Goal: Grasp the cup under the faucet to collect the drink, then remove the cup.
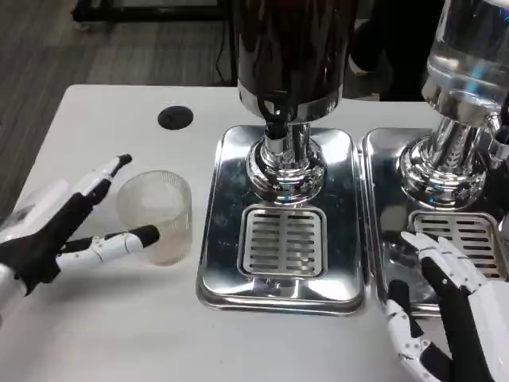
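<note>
On the bench, left part: a clear plastic cup point(157, 215) is standing upright on the white bench point(95, 318), just beside the left edge of the middle drip tray.
Left robot hand: the left robot hand point(75, 231) is reaching in from the left edge with its fingers spread around the cup; one finger point(111, 169) is pointing past the cup's far rim, another point(127, 241) is lying against the cup's near wall. Whether it is truly gripping the cup I cannot tell.
Middle dispenser: a dark drink dispenser point(290, 48) is standing on a chrome column, its faucet point(277, 127) hanging above a slotted grate point(284, 241) set in a shiny metal drip tray point(223, 263).
Right dispenser: a clear-tank dispenser point(469, 56) is standing on a second drip tray point(382, 207), just beside the first.
Right robot hand: the right robot hand point(441, 310) is hovering open over the near edge of the second tray, fingers apart, holding nothing.
Bench far side: a round black hole point(175, 118) is showing in the benchtop behind the cup.
</note>
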Action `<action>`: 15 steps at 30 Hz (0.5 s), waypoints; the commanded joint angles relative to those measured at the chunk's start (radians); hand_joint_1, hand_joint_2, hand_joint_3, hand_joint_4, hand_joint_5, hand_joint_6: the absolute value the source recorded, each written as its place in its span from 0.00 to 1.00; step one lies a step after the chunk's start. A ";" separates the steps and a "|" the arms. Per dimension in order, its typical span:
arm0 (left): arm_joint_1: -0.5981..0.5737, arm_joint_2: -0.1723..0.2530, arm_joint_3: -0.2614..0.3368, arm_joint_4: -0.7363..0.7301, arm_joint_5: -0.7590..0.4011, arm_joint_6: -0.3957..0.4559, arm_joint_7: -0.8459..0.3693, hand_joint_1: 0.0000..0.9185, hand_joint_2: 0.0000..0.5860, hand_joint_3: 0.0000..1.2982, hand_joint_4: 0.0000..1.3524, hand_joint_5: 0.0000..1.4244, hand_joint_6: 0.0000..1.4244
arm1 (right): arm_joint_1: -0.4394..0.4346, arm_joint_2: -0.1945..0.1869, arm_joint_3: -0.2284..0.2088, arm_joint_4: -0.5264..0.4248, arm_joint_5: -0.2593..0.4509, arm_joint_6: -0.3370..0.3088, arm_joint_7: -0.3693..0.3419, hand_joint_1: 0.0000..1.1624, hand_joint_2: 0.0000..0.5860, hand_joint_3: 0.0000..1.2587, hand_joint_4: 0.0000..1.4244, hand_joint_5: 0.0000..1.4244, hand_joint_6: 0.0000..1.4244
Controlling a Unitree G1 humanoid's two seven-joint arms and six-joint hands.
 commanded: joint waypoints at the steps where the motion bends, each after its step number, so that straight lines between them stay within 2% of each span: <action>1: -0.047 -0.004 -0.031 0.050 0.029 0.011 0.000 0.10 0.02 0.00 0.00 0.00 0.07 | 0.002 0.010 0.005 -0.010 -0.007 0.006 -0.008 0.30 0.90 0.23 0.15 0.12 0.20; 15: -0.121 -0.030 -0.085 0.152 0.047 0.039 -0.004 0.11 0.02 0.00 0.00 0.00 0.07 | -0.017 0.010 0.003 0.001 -0.003 -0.003 -0.009 0.30 0.90 0.23 0.15 0.13 0.20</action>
